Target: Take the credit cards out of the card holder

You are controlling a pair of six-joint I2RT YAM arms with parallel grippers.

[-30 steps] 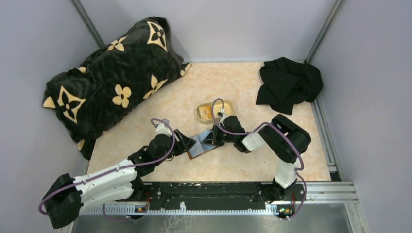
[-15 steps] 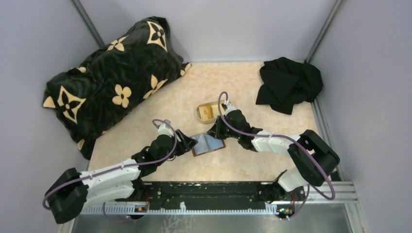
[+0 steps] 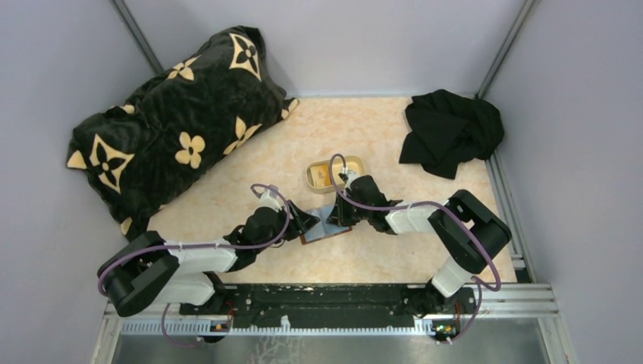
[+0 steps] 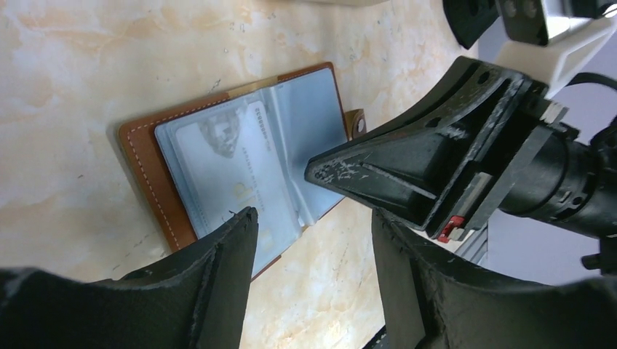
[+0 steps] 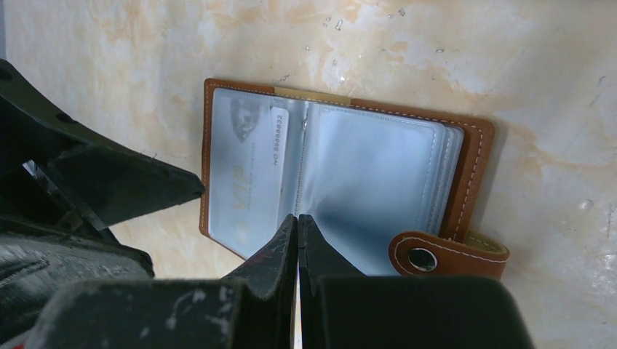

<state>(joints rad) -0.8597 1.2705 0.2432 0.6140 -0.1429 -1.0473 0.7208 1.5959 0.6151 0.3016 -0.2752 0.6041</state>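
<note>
The card holder [image 3: 326, 224] lies open and flat on the table, brown at the edges and pale blue-grey inside. It also shows in the left wrist view [image 4: 145, 156] and the right wrist view [image 5: 473, 167]. A pale credit card [image 5: 244, 171] marked VIP sits in its left sleeve. My left gripper [image 4: 313, 218] is open, one finger over the holder's edge and the other over bare table. My right gripper [image 5: 298, 217] is shut, tips on the holder's middle fold.
A tan oval tray [image 3: 350, 161] with something flat and tan inside stands just behind the holder. A black patterned pillow [image 3: 174, 121] lies at the back left. A black cloth [image 3: 451, 133] lies at the back right. The holder's snap strap [image 5: 436, 256] sticks out sideways.
The card holder turned a little, still lying flat and open. My right gripper swung toward the tray, then came back onto the holder. My left arm reached further in.
</note>
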